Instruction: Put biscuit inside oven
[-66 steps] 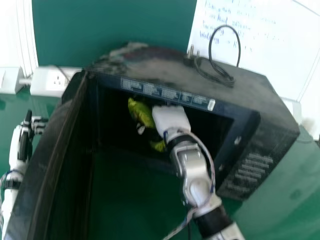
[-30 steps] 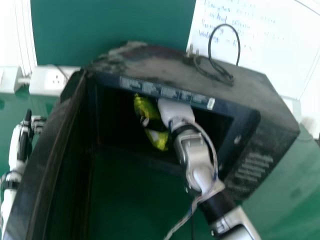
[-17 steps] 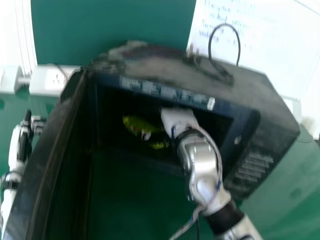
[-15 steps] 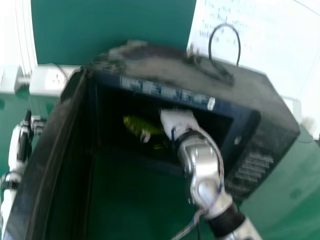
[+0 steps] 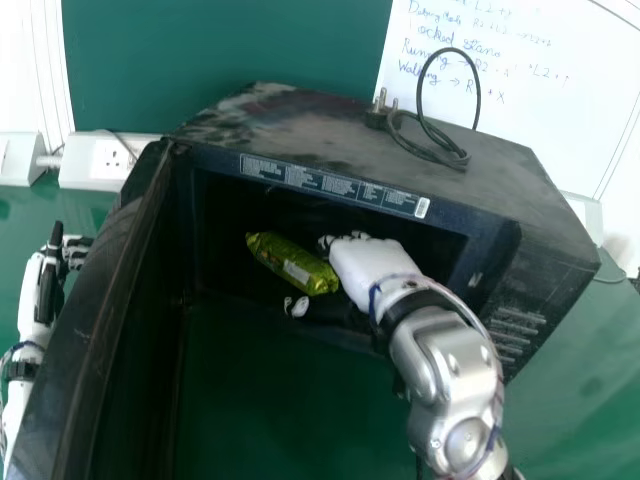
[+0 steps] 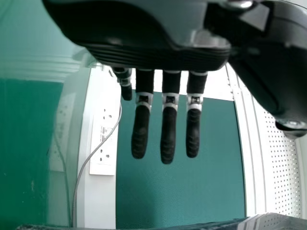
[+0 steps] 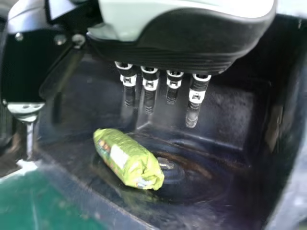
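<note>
Fingers point(image 7: 196, 98) straight, the right hand point(image 5: 372, 268) hangs wide; the biscuit point(image 5: 292, 264) in the oven point(image 5: 310, 125) slants far left to near right.

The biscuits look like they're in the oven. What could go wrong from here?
The biscuit packet lies close to the oven's front opening, so the right robot hand, right beside it, might drag it out when withdrawing. The oven door stands open; closing it while that hand is inside could trap or bump it.
</note>
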